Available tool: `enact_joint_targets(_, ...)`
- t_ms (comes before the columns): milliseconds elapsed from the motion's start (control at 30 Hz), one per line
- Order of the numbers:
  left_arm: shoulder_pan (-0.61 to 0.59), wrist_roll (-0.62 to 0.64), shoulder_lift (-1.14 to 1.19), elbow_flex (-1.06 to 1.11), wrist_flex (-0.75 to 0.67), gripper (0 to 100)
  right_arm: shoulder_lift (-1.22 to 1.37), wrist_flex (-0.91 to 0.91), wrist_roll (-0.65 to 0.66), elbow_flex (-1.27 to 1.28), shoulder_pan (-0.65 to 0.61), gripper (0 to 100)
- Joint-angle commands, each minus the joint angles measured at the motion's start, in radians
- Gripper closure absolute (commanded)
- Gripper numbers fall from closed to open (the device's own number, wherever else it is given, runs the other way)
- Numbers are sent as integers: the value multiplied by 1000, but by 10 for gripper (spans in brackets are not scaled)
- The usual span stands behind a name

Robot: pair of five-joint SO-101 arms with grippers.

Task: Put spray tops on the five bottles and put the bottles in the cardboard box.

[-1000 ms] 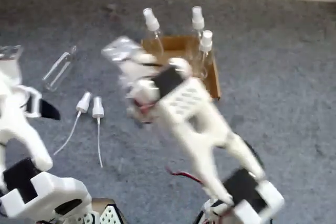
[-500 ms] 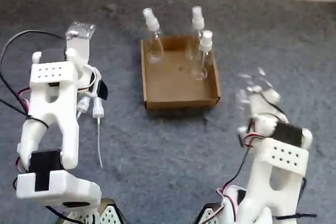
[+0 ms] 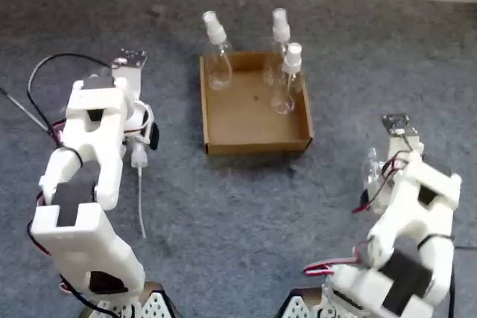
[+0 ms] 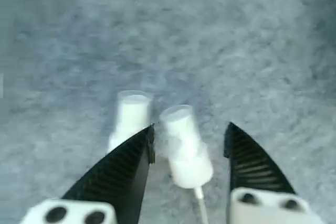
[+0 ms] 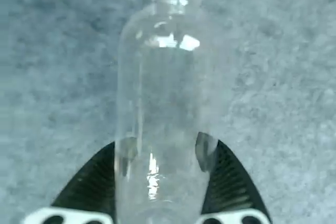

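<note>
Bottle (image 5: 160,87) in right gripper (image 5: 166,149)

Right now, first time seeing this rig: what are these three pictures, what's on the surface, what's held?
Two small white robot arms sit side by side, each ending in a two-finger gripper. The high view comes from a fixed camera looking down on both. The other two come from cameras on each arm's wrist, looking along its fingers. On the grey carpet sits an open cardboard box. Three clear bottles with white spray tops on stand in it: the far-left bottle, the far-right bottle and the nearer right bottle. The left gripper is open, its black fingers either side of a loose spray top; a second spray top lies beside it. The right gripper is shut on a clear uncapped bottle.
</note>
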Motion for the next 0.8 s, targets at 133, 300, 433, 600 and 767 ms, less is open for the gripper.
enact_joint_targets(133, 76, 14, 61, 4, -9, 846, 111, -65, 14, -136, 13, 992)
enact_joint_targets(300, 87, 9, 102, 4, -9, 851, 117, -97, 14, -136, 19, 973)
enact_joint_targets(433, 91, 12, 56, -2, 23, 935, 116, -94, 11, -134, 21, 900)
enact_joint_targets(600, 94, 11, -113, 5, 114, 944, 111, -93, 11, -134, 21, 868)
enact_joint_targets(767, 134, 15, -288, 42, 212, 944, 110, -31, 12, -142, 16, 795)
